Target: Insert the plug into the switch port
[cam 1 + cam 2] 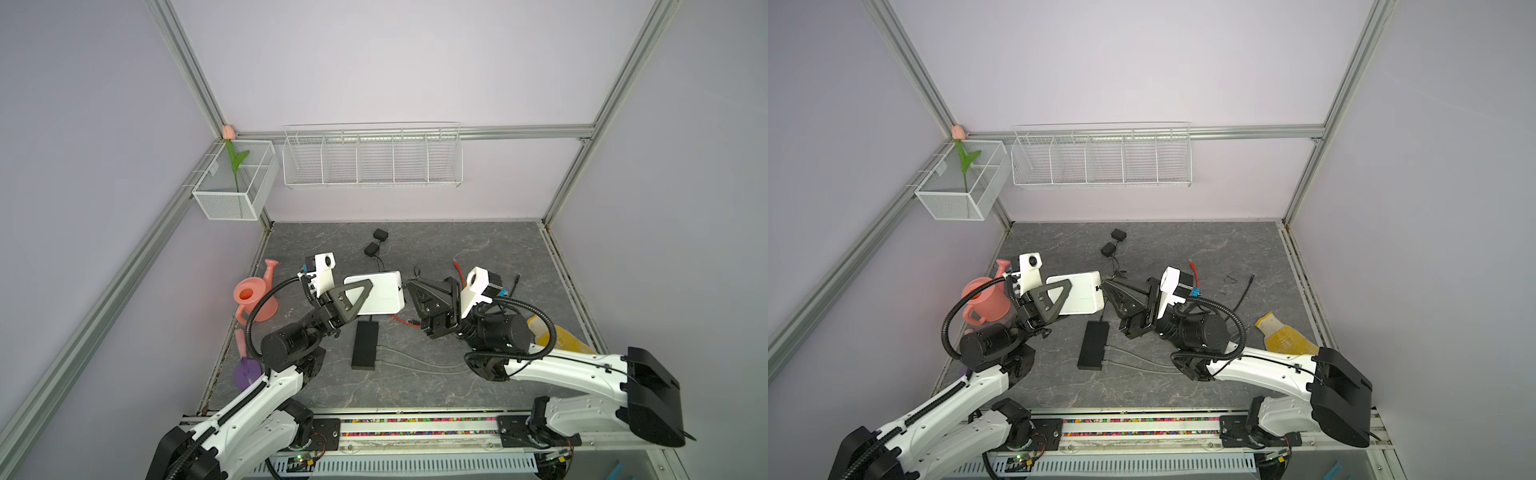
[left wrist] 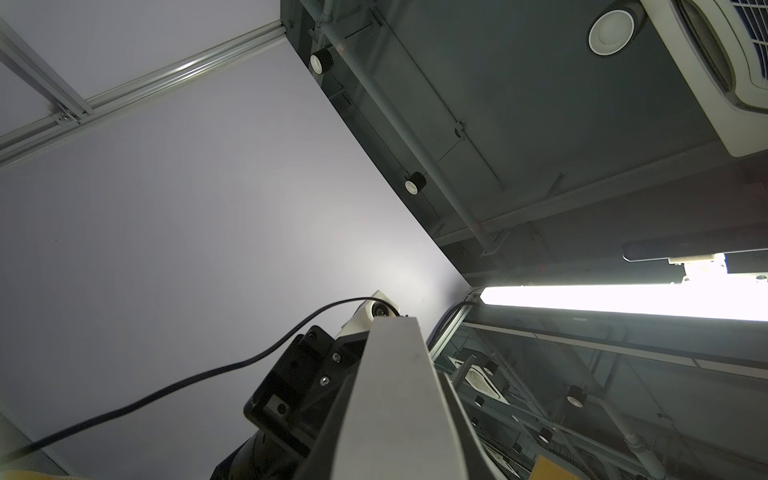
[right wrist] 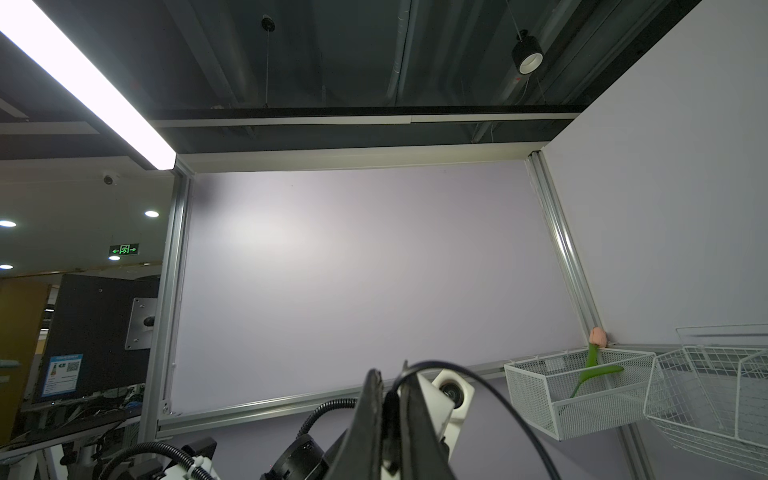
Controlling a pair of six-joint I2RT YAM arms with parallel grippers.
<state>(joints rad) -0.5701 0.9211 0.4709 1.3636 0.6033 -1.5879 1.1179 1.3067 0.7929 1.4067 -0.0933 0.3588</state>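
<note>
1. Left gripper (image 1: 360,291) (image 1: 1064,291) – its jaws are clamped narrow on the near-left end of the white switch (image 1: 384,293) (image 1: 1084,294). It holds the switch off the desk (image 1: 415,386) (image 1: 1142,386), above the desk's middle, with the broad face up.
2. Right gripper (image 1: 409,285) (image 1: 1107,285) reaches in from the right-hand side. In the right wrist view its fingers (image 3: 372,399) are pinched together on the dark plug (image 3: 390,411).
3. In both top views the plug (image 1: 402,286) (image 1: 1099,286) sits at the switch's right-hand end face, between that face and the right gripper's tips. The pictures do not show whether it is seated in a port.
4. A thin black cable (image 2: 199,374) runs across the left wrist view toward the switch's far end, with the edge of the switch (image 2: 395,395) in the foreground.
5. On the desk below, toward the front edge, lies a flat black box (image 1: 365,345) (image 1: 1093,345) with grey leads at its right side.
6. Two small black adapters (image 1: 376,243) (image 1: 1113,242) lie near the back edge.
7. A pink watering can (image 1: 253,297) (image 1: 986,301) stands at the left edge.
8. A yellow glove (image 1: 561,338) (image 1: 1283,338) lies near the right edge.
9. A red cable (image 1: 458,270) (image 1: 1194,270) passes behind the right gripper.
</note>
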